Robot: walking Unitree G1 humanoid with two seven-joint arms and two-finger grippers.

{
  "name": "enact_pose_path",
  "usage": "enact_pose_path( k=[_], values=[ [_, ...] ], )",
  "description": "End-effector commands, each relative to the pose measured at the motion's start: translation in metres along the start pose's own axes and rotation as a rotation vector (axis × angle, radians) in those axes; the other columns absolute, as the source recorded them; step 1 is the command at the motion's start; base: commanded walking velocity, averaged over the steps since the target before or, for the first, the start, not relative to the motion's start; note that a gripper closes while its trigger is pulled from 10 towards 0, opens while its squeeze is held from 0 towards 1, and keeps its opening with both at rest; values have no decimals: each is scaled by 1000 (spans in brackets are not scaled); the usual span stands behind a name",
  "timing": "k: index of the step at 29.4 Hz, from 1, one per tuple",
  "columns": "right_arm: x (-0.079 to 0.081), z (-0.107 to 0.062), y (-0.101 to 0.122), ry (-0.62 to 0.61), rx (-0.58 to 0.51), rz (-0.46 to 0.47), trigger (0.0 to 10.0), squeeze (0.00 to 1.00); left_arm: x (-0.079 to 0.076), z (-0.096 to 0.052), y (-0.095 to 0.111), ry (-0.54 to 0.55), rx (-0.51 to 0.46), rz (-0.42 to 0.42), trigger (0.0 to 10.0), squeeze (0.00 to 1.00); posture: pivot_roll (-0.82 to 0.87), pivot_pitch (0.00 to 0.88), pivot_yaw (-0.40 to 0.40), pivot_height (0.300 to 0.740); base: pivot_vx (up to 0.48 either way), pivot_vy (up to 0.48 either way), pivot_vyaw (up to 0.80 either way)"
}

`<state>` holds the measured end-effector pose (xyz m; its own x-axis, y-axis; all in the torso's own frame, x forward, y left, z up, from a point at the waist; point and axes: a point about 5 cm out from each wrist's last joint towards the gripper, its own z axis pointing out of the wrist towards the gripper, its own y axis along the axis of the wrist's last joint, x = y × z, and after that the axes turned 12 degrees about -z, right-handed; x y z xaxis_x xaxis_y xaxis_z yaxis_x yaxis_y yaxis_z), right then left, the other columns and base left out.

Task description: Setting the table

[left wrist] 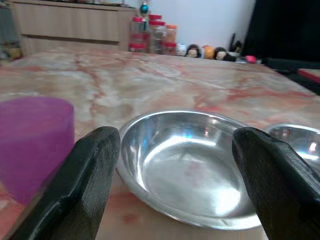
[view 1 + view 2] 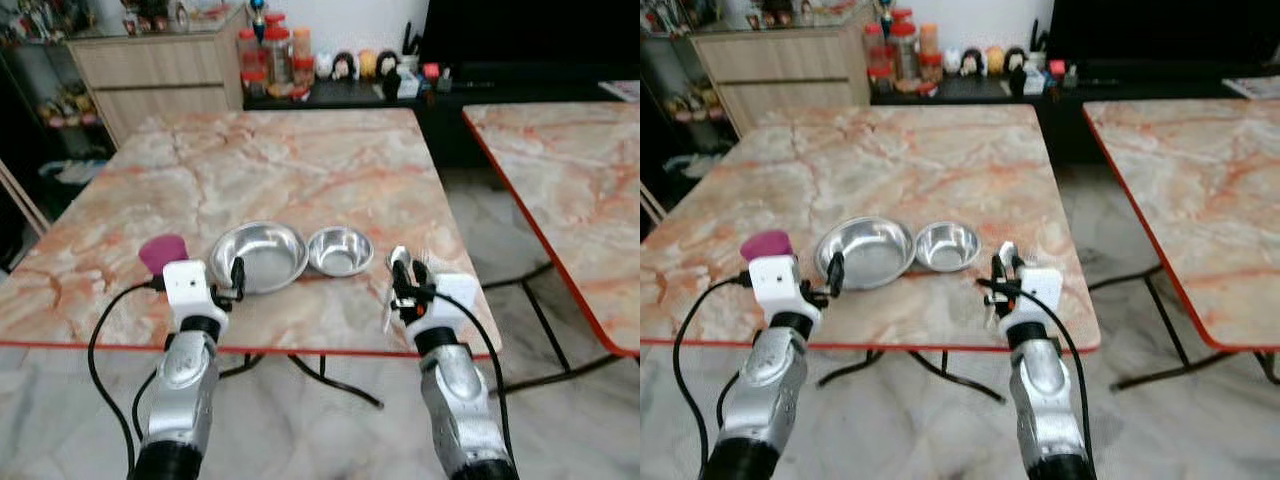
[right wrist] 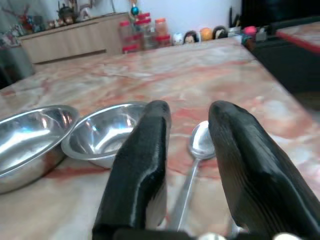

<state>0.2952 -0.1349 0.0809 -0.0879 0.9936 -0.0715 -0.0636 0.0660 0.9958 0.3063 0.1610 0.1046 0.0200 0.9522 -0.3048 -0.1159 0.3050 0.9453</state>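
In the left eye view, the large steel bowl (image 2: 258, 256) sits near the front edge of the marble table (image 2: 300, 170), and everything else can be placed from it: the small steel bowl (image 2: 341, 250) stands just beside it on the robot's right, rims nearly touching, and a purple cup (image 2: 163, 252) stands on its other side, near but apart. The left gripper (image 2: 232, 280) hovers at the large bowl's near rim, while the right gripper (image 2: 398, 285) is over the table beyond the small bowl, further from the large one. The right eye view gives the same layout, with a second marble table (image 2: 1200, 190) well apart from the bowls on the right. In the left wrist view, the black fingers (image 1: 80, 185) are spread wide and released, framing the large bowl, with the cup beside one finger. In the right wrist view, the fingers (image 3: 140, 165) stand slightly parted in the air above a spoon (image 3: 195, 165) lying flat on the table beside the small bowl; they do not grasp it.
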Motion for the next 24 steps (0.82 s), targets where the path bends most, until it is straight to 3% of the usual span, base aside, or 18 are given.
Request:
enact_pose_path(
  k=[1, 11, 14, 18, 24],
  values=[
    [3, 1, 4, 2, -16, 11, 10000, 0, 0, 2, 5, -9, -15, 3, 10000, 0, -44, 0, 27, 740, 0, 0, 0],
    [7, 4, 6, 10, -26, 15, 10000, 0, -1, 5, 8, -25, -19, 19, 10000, 0, -44, 0, 34, 740, 0, 0, 0],
    [8, 3, 5, 12, -11, 36, 10000, 0, 0, 5, 8, -19, -13, 27, 10000, 0, -45, 0, 34, 740, 249, 0, 0],
    [6, 1, 3, 5, -10, 38, 10000, 0, 1, 4, 8, -18, -9, 22, 10000, 0, -45, 0, 38, 740, 249, 0, -708],
    [4, 2, 3, -12, -12, 29, 10000, 0, 0, 5, 8, -21, -9, 20, 10000, 0, -42, 0, 41, 740, 253, 0, 0]
  ],
)
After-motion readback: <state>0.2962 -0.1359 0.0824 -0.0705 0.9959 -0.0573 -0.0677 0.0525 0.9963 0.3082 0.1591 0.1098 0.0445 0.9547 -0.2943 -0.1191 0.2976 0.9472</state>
